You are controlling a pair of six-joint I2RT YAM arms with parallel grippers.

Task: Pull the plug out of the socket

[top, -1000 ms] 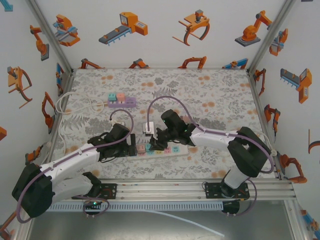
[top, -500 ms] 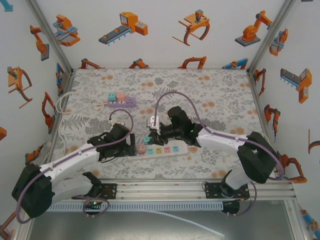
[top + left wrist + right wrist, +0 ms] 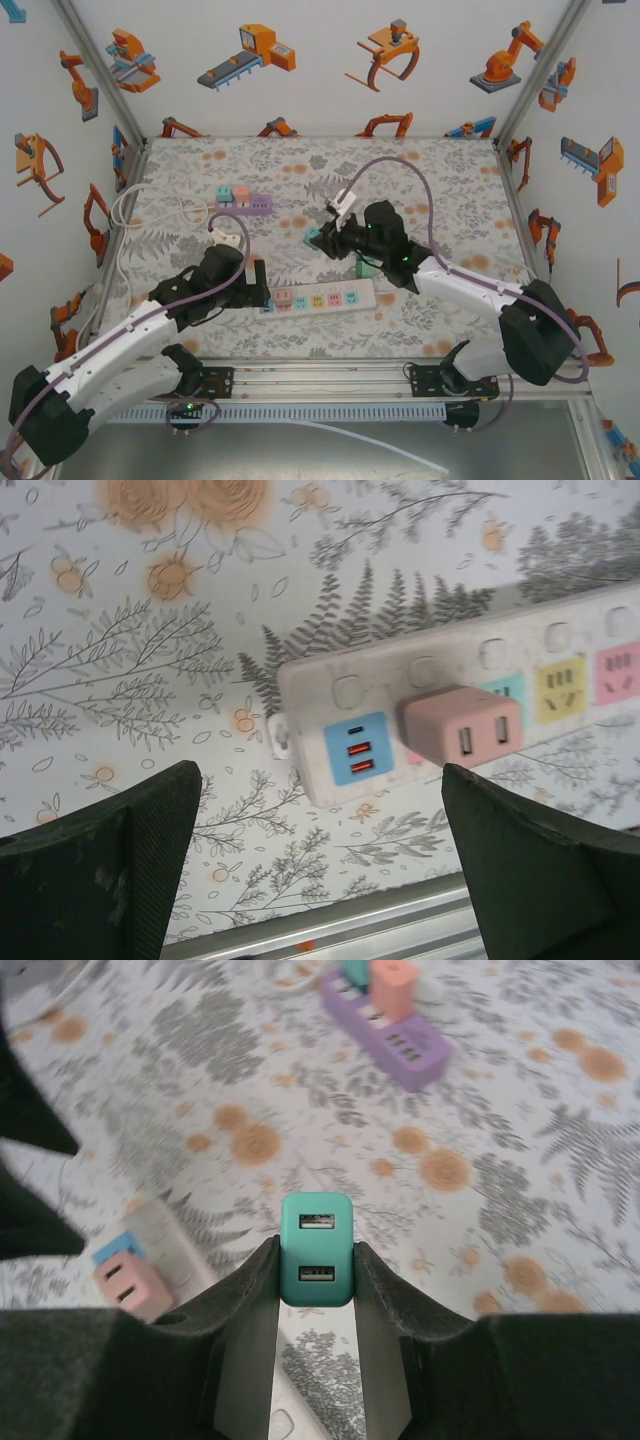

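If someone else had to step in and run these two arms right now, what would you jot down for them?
Left claw: open, holding nothing, poised at the left end of the white power strip.
Right claw: shut on the teal plug, held up over the mat, apart from the white strip.
Other things: a pink plug sits in the white strip near its left end; a purple strip lies farther back.
Done: the teal plug is out of its socket.
Left: probably just to set the teal plug down and let go.
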